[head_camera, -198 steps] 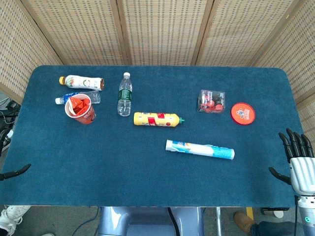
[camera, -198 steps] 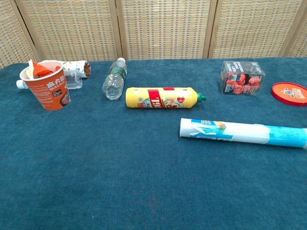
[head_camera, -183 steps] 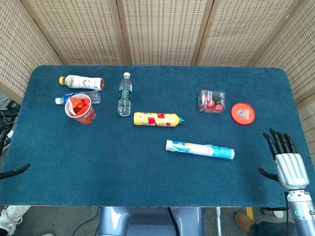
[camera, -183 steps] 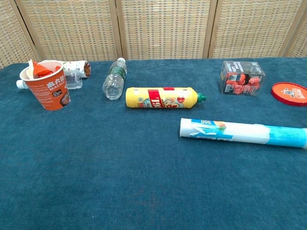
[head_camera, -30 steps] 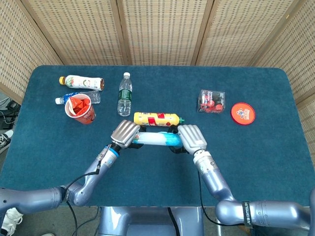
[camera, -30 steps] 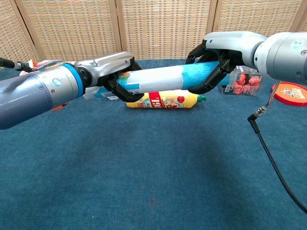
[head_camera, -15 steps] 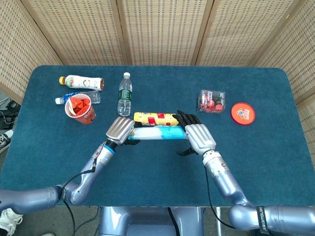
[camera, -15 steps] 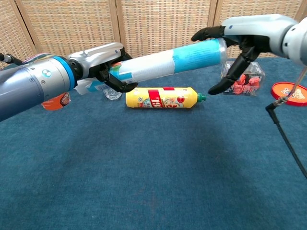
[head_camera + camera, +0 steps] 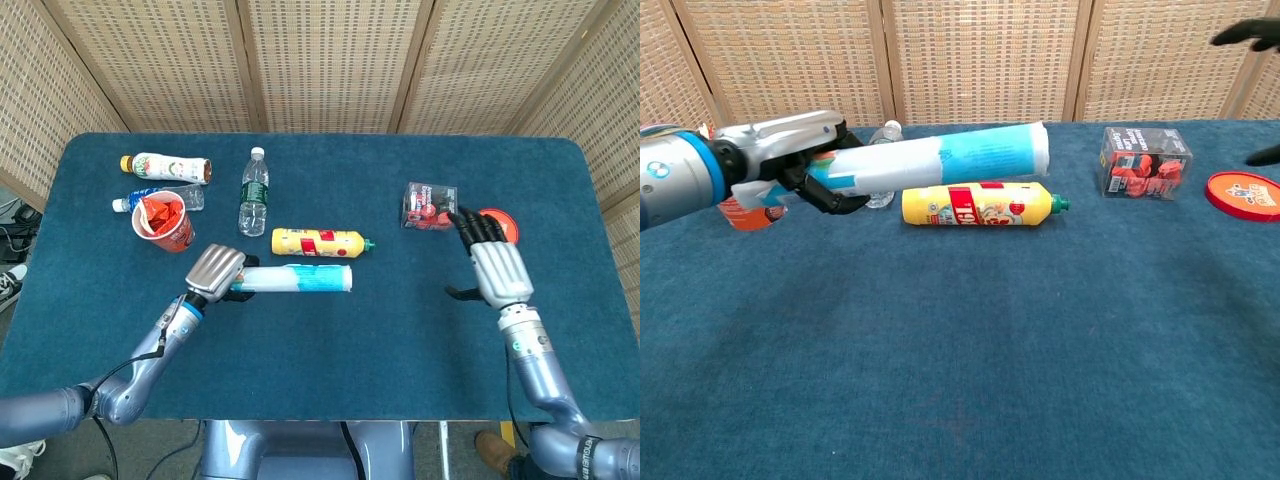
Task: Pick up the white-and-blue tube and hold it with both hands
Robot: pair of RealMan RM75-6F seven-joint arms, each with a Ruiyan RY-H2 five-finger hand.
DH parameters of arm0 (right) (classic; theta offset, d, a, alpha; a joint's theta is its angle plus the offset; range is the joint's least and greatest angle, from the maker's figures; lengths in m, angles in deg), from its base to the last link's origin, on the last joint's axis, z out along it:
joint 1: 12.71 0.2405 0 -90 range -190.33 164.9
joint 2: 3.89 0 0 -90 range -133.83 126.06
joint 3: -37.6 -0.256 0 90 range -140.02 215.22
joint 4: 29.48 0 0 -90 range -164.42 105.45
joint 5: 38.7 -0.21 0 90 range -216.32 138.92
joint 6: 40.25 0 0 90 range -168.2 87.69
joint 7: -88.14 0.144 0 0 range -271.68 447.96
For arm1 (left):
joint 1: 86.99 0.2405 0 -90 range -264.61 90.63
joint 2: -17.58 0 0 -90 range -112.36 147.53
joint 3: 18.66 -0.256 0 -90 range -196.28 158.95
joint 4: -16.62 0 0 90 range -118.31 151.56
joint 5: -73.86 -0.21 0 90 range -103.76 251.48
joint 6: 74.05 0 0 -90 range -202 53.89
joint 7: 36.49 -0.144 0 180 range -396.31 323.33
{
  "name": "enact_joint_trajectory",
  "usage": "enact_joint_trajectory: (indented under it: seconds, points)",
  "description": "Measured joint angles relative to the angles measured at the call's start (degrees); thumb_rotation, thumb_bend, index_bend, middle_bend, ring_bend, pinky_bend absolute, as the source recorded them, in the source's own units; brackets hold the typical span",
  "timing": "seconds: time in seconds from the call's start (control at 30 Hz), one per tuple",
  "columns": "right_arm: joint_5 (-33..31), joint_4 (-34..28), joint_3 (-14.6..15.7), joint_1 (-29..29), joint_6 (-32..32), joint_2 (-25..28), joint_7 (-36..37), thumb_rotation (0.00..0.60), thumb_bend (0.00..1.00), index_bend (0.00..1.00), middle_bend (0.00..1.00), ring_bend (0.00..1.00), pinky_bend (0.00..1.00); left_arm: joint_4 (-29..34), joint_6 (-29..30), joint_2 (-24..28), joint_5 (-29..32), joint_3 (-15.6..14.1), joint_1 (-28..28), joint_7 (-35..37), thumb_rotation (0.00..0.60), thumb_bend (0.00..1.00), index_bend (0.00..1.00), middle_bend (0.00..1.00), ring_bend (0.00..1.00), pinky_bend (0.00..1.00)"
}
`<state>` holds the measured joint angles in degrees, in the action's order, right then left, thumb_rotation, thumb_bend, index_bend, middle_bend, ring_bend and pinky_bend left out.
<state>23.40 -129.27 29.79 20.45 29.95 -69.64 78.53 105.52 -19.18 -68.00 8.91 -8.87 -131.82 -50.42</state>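
The white-and-blue tube (image 9: 298, 278) (image 9: 940, 159) is held above the blue table, lying roughly level with its blue end pointing right. My left hand (image 9: 215, 271) (image 9: 800, 160) grips the tube's white end. My right hand (image 9: 495, 271) is off to the right, near the red lid, with its fingers spread and nothing in it. In the chest view only its dark fingertips (image 9: 1245, 33) show at the top right edge. The tube's right end is free.
A yellow bottle (image 9: 318, 242) (image 9: 978, 205) lies just behind the tube. A clear box of red pieces (image 9: 429, 205) (image 9: 1143, 163) and a red lid (image 9: 497, 228) (image 9: 1244, 194) sit at the right. A water bottle (image 9: 254, 191), an orange cup (image 9: 164, 222) and two small bottles are at the left.
My right hand has let go of the tube's blue end and drawn away to the right. My left hand has carried the tube leftward, holding it alone.
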Motion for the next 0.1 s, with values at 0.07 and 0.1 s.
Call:
enact_joint_trajectory:
  seconds: [0.07, 0.1]
  points:
    - [1.7, 3.8, 1.1, -1.5, 0.2, 0.2, 1.4, 0.6, 0.0, 0.03, 0.0, 0.0, 0.0, 1.0, 0.5, 1.0, -0.9, -0.9, 0.7, 0.1, 0.6, 0.54, 0.75, 0.69, 0.72, 0.8]
    - [2.9, 6.3, 1.9, -2.5, 0.5, 0.2, 2.1, 0.6, 0.0, 0.03, 0.0, 0.0, 0.0, 1.5, 0.6, 1.4, -1.3, -1.3, 1.0, 0.0, 0.6, 0.54, 0.75, 0.69, 0.72, 0.8]
